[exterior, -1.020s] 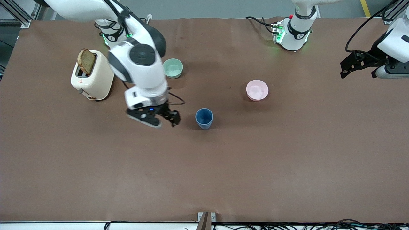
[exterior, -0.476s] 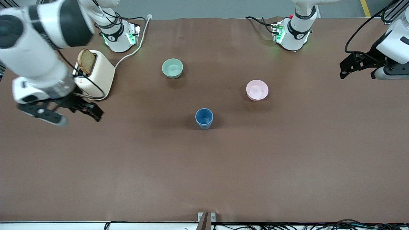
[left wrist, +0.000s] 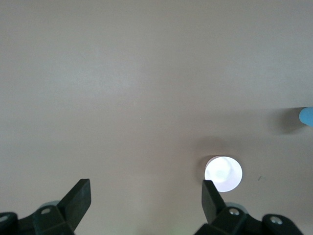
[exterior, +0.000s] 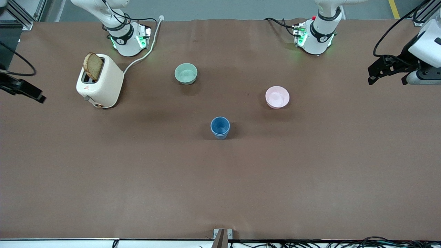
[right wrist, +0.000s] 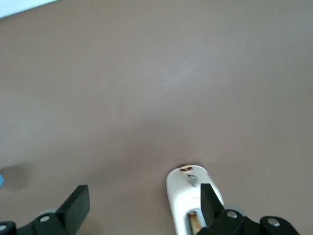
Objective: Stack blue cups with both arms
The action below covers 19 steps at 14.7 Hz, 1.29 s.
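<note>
Now one blue cup (exterior: 220,127) sits nested inside another.

Brown matte table (exterior: 220,179) under even light, grey floor (exterior: 220,8) past its edge, black cables (exterior: 344,243) along the near rim

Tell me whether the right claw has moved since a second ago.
Yes. The right claw swung from beside the blue cups, past the toaster, to the table's edge.

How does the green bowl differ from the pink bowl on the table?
The green bowl is pale green; the pink bowl is pale pink. The green bowl sits farther from the front camera, toward the right arm's end, near the toaster; the pink bowl sits nearer, toward the left arm's end. Both are small, round, upright and look empty.
</note>
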Tool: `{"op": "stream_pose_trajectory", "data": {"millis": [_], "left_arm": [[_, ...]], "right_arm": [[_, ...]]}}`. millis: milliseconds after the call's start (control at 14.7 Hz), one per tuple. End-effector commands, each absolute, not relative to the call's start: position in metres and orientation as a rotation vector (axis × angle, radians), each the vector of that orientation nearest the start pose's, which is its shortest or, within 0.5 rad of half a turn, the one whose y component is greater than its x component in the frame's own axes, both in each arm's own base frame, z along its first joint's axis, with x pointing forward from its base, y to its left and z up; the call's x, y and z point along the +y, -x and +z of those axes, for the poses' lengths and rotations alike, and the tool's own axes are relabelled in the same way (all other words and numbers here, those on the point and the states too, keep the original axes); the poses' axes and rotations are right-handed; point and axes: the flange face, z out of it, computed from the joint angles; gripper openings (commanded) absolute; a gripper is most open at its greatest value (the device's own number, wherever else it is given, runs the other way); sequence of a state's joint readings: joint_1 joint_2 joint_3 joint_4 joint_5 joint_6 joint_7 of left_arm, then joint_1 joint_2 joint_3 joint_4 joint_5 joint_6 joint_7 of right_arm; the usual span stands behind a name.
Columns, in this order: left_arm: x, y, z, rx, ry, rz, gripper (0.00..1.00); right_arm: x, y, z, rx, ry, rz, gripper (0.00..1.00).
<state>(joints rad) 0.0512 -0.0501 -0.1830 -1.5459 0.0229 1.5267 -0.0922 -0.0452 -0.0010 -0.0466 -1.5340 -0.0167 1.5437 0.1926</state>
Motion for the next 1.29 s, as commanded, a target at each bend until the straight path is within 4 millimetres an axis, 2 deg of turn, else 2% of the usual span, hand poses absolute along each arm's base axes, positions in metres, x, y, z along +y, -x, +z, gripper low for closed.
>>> {"op": "stream_pose_trajectory", "data": {"millis": [0,204,340,476,612,680,952,1224], "left_arm": [[-0.067,-0.534,0.664,0.104,3.090,-0.059,1.00],[-0.068,-0.534,0.666,0.104,3.089,-0.066,1.00],[-0.068,-0.534,0.667,0.104,3.090,-0.068,1.00],[-0.068,-0.534,0.666,0.104,3.091,-0.066,1.00],[-0.068,-0.534,0.666,0.104,3.091,-0.066,1.00],[-0.066,-0.534,0.666,0.101,3.091,-0.066,1.00],[-0.067,-0.534,0.666,0.104,3.091,-0.066,1.00],[-0.066,-0.535,0.666,0.104,3.091,-0.063,1.00]], "right_arm": [[-0.078,-0.534,0.663,0.373,3.112,0.002,1.00],[-0.094,-0.520,0.665,0.276,3.112,0.109,1.00],[-0.093,-0.510,0.678,0.263,3.112,0.080,1.00],[-0.092,-0.507,0.676,0.263,3.109,0.118,1.00],[-0.095,-0.509,0.677,0.273,3.111,0.114,1.00],[-0.096,-0.510,0.684,0.272,3.109,0.089,1.00],[-0.093,-0.509,0.687,0.106,3.113,0.077,1.00],[-0.092,-0.510,0.687,0.100,3.113,0.065,1.00]]}}
